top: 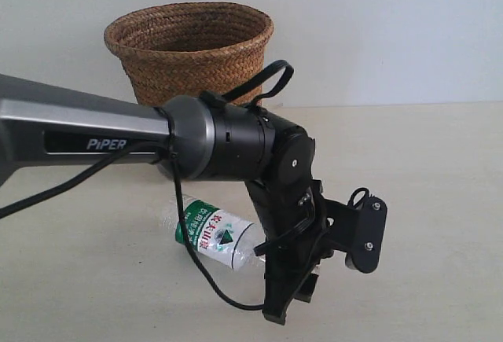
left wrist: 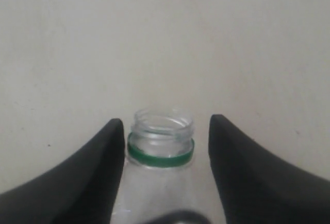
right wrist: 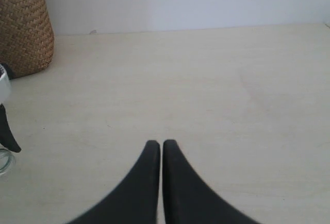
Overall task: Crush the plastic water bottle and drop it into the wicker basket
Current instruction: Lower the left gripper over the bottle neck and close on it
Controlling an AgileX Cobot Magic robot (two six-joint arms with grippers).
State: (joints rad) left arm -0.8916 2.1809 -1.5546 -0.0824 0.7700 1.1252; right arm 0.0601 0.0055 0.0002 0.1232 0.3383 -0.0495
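The plastic water bottle (top: 214, 235) lies on its side on the table, clear, with a green-and-white label. In the left wrist view its open mouth and green neck ring (left wrist: 161, 154) sit between the two black fingers. My left gripper (left wrist: 166, 122) is open and straddles the neck; one finger (left wrist: 105, 167) is right against the bottle, the other stands apart. From outside, the left gripper (top: 292, 299) hides the bottle's neck. The wicker basket (top: 189, 47) stands upright behind the arm. My right gripper (right wrist: 162, 142) is shut on nothing, over bare table.
The left arm (top: 94, 130) reaches across the middle in front of the basket, its cable looping down past the bottle. The basket's wall (right wrist: 23, 26) shows at the far edge of the right wrist view. The right arm does not show in the exterior view.
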